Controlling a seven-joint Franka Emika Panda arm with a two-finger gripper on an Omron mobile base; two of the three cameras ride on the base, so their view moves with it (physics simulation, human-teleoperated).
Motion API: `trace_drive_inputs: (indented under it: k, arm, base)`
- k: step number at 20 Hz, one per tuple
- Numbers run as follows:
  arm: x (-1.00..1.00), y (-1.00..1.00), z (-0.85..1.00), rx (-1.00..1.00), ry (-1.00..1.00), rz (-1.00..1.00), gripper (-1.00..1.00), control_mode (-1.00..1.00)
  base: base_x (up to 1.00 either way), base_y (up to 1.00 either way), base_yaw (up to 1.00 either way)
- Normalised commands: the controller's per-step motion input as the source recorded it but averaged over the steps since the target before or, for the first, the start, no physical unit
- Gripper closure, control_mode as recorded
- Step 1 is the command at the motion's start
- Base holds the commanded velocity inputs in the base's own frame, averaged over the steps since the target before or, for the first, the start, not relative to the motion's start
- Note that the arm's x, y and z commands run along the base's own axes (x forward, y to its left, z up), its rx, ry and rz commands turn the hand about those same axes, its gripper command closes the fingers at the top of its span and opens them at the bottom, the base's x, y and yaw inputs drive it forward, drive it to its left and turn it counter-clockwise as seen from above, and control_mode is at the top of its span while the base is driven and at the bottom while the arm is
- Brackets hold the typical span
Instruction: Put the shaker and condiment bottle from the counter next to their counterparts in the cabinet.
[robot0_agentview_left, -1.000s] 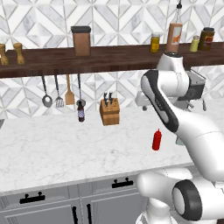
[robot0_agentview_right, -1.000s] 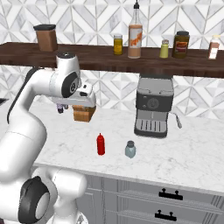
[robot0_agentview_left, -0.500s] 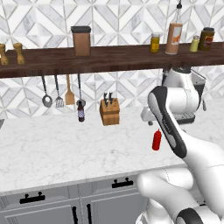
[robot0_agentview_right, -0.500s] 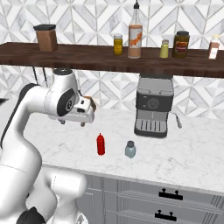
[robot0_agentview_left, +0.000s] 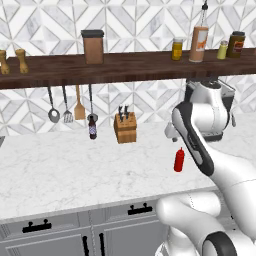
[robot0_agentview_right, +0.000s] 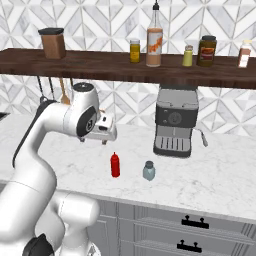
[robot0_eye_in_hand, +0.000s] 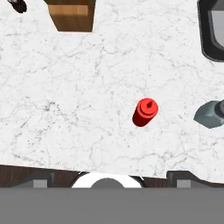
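Veined marble counter (robot0_agentview_left: 70, 170), grey cabinet (robot0_agentview_left: 130, 67)

Glossy white rounded arm (robot0_agentview_right: 47, 130), dark joints, apparently grey wrist block.

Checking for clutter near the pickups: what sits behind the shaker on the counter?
Behind the shaker stands the coffee machine; the wall behind that machine is hidden.

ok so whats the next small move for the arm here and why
Probably shift the hand sideways until it is centred over the red squeeze bottle, then lower. In the hand view the bottle stands upright on the marble counter, off to one side of centre, with the blue-grey shaker beside it but apart. Nothing is held yet; I cannot tell whether the gripper is open.
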Motion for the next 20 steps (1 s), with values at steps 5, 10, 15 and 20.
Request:
trace_drive_inputs:
  k: [5,10,15,20]
  arm:
    - [-0.08,-0.05,-0.17,0.00,-0.08,0.00,-1.00,-1.00]
    - [-0.24,-0.20,-0.54,-0.02,-0.01,0.00,-1.00,-1.00]
    - [-0.16,-0.05,-0.12,0.00,-0.02,0.00,-1.00,-1.00]
    - [-0.16,-0.30,-0.49,-0.03,0.00,0.00,-1.00,-1.00]
  base:
    - [0.00,0.00,0.00]
    - [0.00,0.00,0.00]
    - [0.00,0.00,0.00]
    - [0.00,0.00,0.00]
